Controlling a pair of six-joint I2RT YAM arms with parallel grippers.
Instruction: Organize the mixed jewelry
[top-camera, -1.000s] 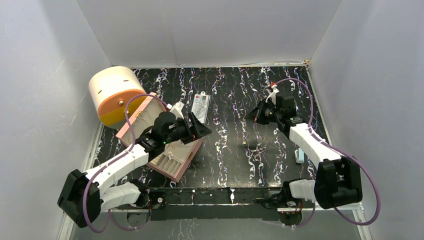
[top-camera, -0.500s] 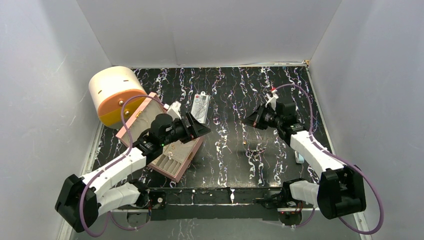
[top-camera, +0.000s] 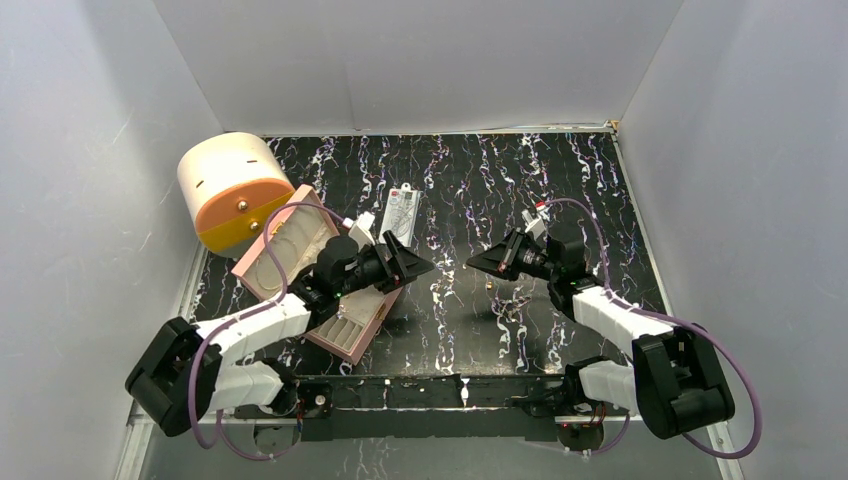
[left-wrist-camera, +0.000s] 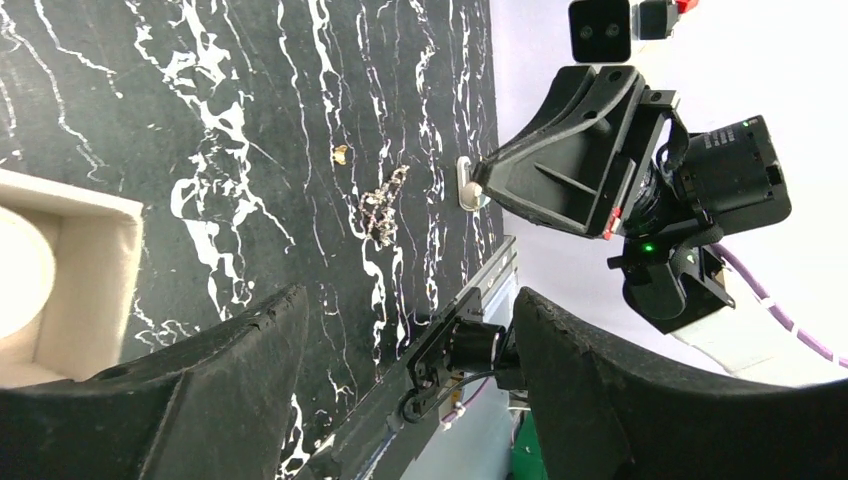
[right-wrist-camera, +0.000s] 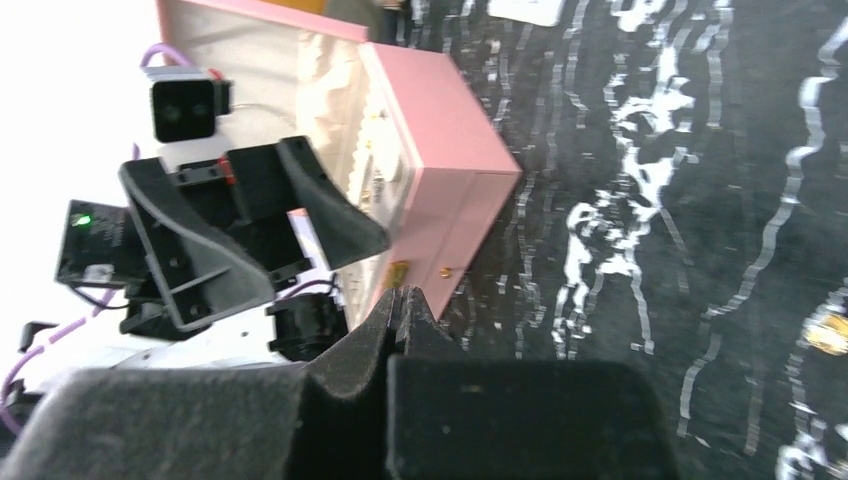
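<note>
**Hovering nose to nose: your left gripper (top-camera: 412, 266) gaping, your right gripper (top-camera: 472, 264) closed**

Your left gripper hangs over the right edge of the pink box (top-camera: 340, 325), pointing right. Its fingers (left-wrist-camera: 230, 380) stand wide apart with nothing between them. Your right gripper points left at it from close by, and the two tips do not touch. Its fingers (right-wrist-camera: 400, 300) are pressed fully together. A gold-coloured speck (right-wrist-camera: 397, 271) shows right at their tip, but you cannot tell whether it is pinched there or sits on the box front behind.

The mixed jewelry (top-camera: 510, 306) lies loose on the black marbled table (top-camera: 450, 170), right of centre and on the near side of the right gripper's tip. From the left wrist you see a tangle of thin chain pieces (left-wrist-camera: 383, 200). One small gold stud (left-wrist-camera: 340, 153) lies near it, to its far left, not touching.

The box stands open at the near left, its lid beside a cream and orange round container (top-camera: 232, 190). A clear packet (top-camera: 400, 212) lies on the far side of the left gripper.
</note>
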